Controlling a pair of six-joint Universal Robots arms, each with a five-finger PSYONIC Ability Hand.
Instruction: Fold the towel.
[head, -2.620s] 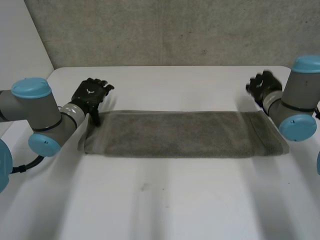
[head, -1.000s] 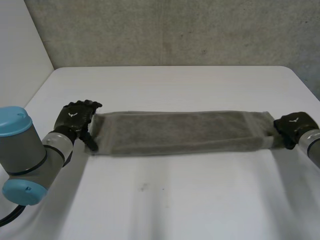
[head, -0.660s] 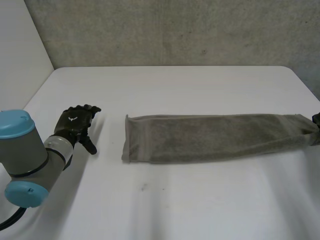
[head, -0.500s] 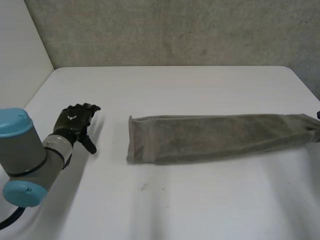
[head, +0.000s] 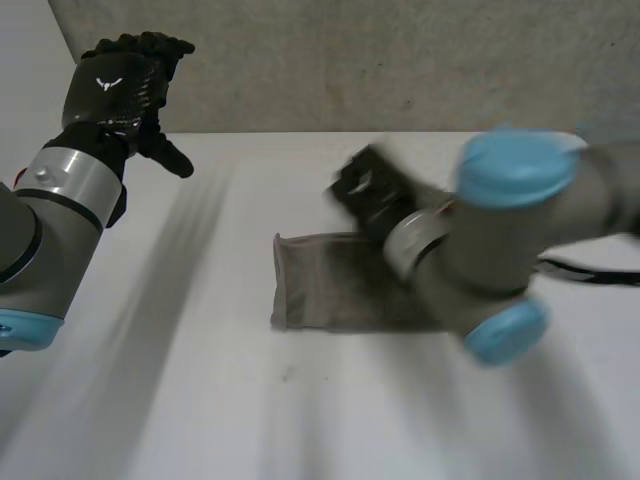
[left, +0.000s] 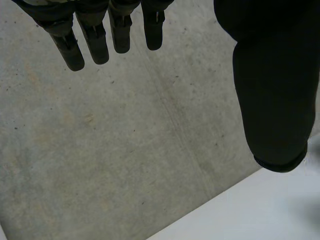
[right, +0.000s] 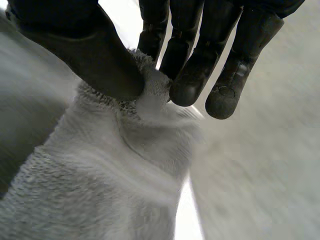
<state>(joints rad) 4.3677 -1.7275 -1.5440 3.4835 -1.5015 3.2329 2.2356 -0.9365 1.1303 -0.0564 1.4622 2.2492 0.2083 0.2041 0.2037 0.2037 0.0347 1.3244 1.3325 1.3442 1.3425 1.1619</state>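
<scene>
Pinching one end of the towel (right: 100, 180) between thumb and fingers, the right robot hand (right: 100, 55) holds it up over the rest of the cloth, probably to lay end on end; how far they overlap I cannot tell. The towel's other end lies flat on the bench (head: 200, 400), short edge facing the left side. The left robot hand (head: 118, 85), fingers spread and empty, hangs high and well apart, leaving open bench around.
</scene>
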